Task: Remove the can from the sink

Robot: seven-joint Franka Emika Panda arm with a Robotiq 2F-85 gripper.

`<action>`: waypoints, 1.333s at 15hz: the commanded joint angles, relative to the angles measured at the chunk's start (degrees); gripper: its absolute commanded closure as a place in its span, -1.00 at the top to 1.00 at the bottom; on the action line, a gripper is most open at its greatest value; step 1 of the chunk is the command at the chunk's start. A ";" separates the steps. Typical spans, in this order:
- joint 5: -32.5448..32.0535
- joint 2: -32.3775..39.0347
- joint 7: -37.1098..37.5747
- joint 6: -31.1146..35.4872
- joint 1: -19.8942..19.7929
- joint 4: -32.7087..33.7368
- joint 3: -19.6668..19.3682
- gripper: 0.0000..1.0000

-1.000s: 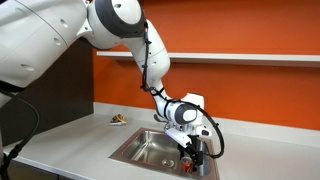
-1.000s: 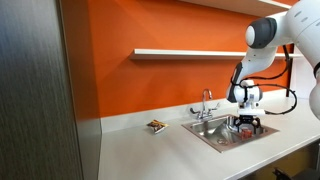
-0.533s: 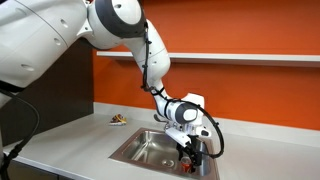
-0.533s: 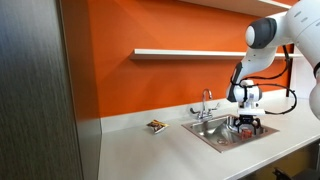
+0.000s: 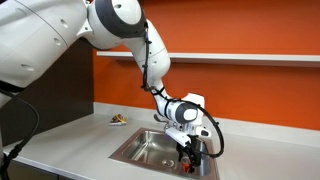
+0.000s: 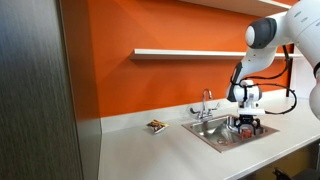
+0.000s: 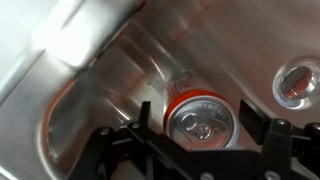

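In the wrist view the red can (image 7: 200,118) with its silvery top stands upright on the floor of the steel sink (image 7: 85,95), near a corner. My gripper (image 7: 198,122) is open and straddles the can, one black finger on each side, with a small gap on the left. In both exterior views the gripper (image 5: 192,152) (image 6: 245,126) reaches down into the sink (image 5: 135,155) (image 6: 212,136). A bit of red shows between the fingers in an exterior view (image 5: 188,152).
The round drain (image 7: 297,83) lies to the right of the can. The chrome faucet (image 6: 207,103) stands behind the basin. A small snack bag (image 5: 118,121) (image 6: 156,126) sits on the grey counter. A white shelf (image 6: 185,52) runs along the orange wall.
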 commanded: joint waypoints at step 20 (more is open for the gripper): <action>-0.76 -5.23 2.72 -3.56 0.76 -1.26 -0.88 -0.24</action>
